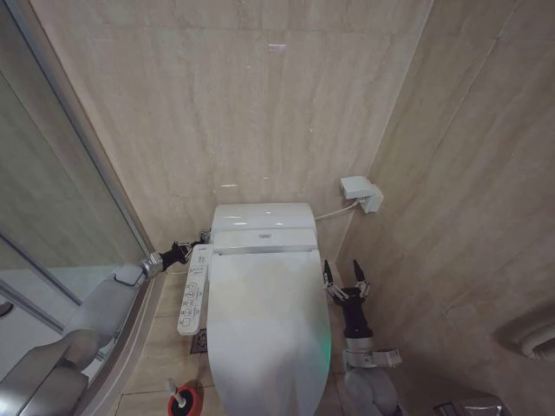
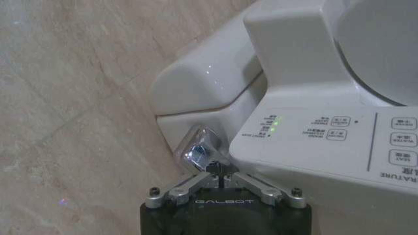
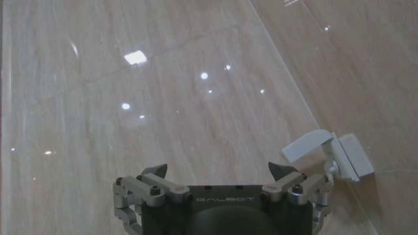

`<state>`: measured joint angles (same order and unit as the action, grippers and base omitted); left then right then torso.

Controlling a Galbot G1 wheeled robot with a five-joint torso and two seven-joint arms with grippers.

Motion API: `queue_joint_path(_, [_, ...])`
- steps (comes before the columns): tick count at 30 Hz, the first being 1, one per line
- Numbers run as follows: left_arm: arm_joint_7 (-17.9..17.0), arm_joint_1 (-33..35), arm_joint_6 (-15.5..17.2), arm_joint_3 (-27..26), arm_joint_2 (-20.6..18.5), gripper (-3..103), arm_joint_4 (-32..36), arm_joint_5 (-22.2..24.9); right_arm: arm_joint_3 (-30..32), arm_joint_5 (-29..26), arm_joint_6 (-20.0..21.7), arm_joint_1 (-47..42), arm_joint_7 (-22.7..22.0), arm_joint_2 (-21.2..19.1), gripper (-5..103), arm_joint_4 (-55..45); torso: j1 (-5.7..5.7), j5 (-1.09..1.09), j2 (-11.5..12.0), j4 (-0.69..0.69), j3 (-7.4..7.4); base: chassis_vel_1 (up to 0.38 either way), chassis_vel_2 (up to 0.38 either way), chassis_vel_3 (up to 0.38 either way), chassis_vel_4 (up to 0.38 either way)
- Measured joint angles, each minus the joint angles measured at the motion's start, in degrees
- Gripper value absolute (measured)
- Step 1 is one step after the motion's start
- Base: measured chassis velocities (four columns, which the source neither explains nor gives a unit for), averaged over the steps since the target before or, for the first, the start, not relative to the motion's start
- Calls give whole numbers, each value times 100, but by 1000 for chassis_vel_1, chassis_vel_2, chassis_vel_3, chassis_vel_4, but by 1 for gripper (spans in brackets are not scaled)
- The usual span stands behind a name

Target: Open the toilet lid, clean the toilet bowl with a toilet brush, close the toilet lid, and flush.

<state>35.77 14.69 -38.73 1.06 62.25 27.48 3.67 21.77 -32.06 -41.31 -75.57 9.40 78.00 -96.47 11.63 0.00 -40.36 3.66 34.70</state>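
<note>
Nearest in head view: toilet brush (image 1: 179, 397) in its red holder cup (image 1: 188, 402) on the floor, left of the toilet bowl (image 1: 325, 347). Toilet lid (image 1: 269, 334) is down flat, so only the flush looks left.

Right claw (image 1: 345, 281) hangs beside the bowl's right side, pointing up, fingers spread wide, holding nothing. Its wrist view looks at the wall tiles and the wall socket (image 3: 332, 155).

Left claw (image 2: 220, 172) is at the back left corner, behind the button panel (image 1: 193, 289). Fingers are pinched together, tips touching or just short of the chrome flush button (image 2: 201, 152); contact is hard to confirm.

Risks, my read: tip slides off the glossy angled button and no flush triggers. The claw body sits close under the panel edge, so a skewed push could knock the panel or hit a wash key.
</note>
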Motion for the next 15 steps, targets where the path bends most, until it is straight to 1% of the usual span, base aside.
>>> queue_joint_path(6, [-90, 10, 5, -23, -1, 0, -1, -13, -1, -1, -2, 2, 0, -2, 100, 0, 0, -1, 0, 3, 0, 0, 0, 0, 0])
queue_joint_path(15, [-134, 14, 15, -43, 36, 0, -20, -11, -10, 0, -2, 2, 1, 12, 100, 0, 0, 0, 0, 0, -1, 0, 0, 0, 0])
